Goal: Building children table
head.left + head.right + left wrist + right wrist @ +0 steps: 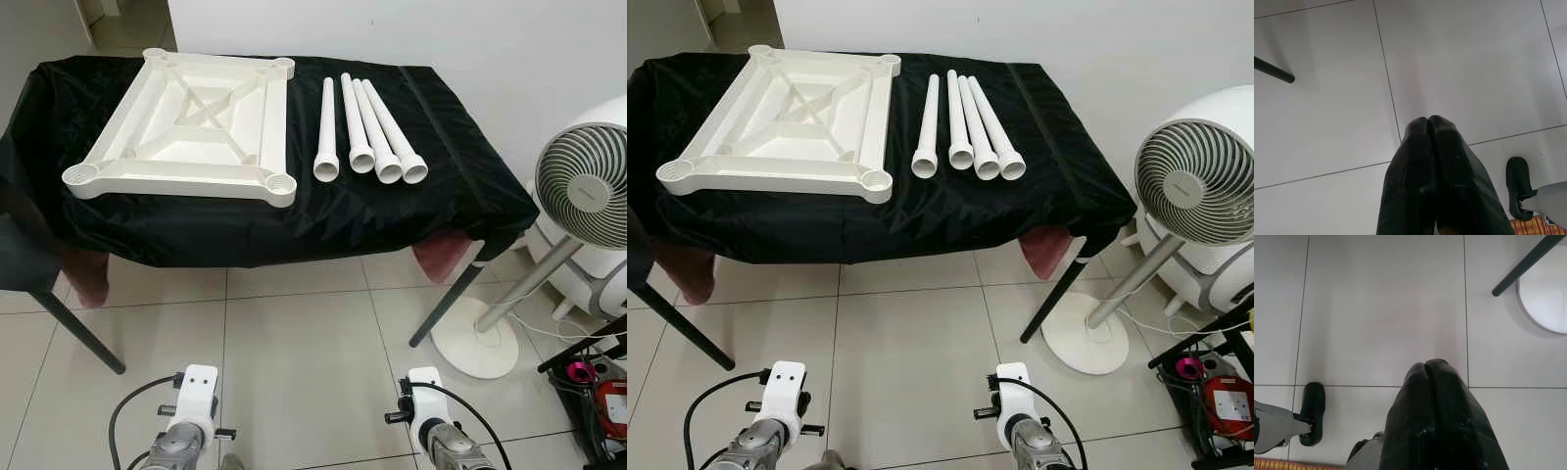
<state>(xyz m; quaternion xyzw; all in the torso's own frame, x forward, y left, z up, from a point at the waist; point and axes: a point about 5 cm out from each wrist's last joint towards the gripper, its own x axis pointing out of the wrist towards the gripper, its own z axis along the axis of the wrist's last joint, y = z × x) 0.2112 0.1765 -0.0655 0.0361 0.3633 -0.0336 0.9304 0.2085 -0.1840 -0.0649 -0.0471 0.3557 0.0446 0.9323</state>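
Note:
A white plastic tabletop (186,127) lies upside down on the left half of a table draped in black cloth (323,220), a round socket at each corner. To its right, several white tube legs (367,132) lie side by side, wide ends toward me. Both arms hang low near the floor, well short of the table. In the left wrist view my left gripper (1428,122) is shut, its fingers pressed together above white tiles. My right gripper (1425,366) is shut too, with nothing held.
A white pedestal fan (578,186) stands right of the table, its round base (475,348) by the table's front right leg (446,299). Another dark leg (73,328) slants at the left. Red and black items (602,392) sit at the far right. White tiled floor lies between me and the table.

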